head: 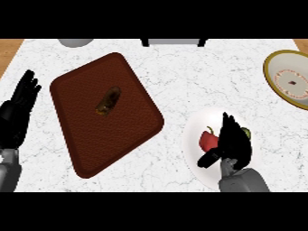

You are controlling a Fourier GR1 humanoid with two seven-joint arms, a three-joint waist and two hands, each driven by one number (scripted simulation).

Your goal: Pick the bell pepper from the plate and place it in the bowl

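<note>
R hand (pixel 231 143) sits over the plate (pixel 195 159) w/ fingers straight and open just right of the red pepper (pixel 209 140), not clearly clenched yet, so wrap it fully before lifting twd the bowl (pixel 276 80) up-right of plate

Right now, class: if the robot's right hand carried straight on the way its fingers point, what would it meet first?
The right hand points up-view over the white plate; beyond its fingertips lies bare counter. The way looks free, though its height is unclear.
</note>
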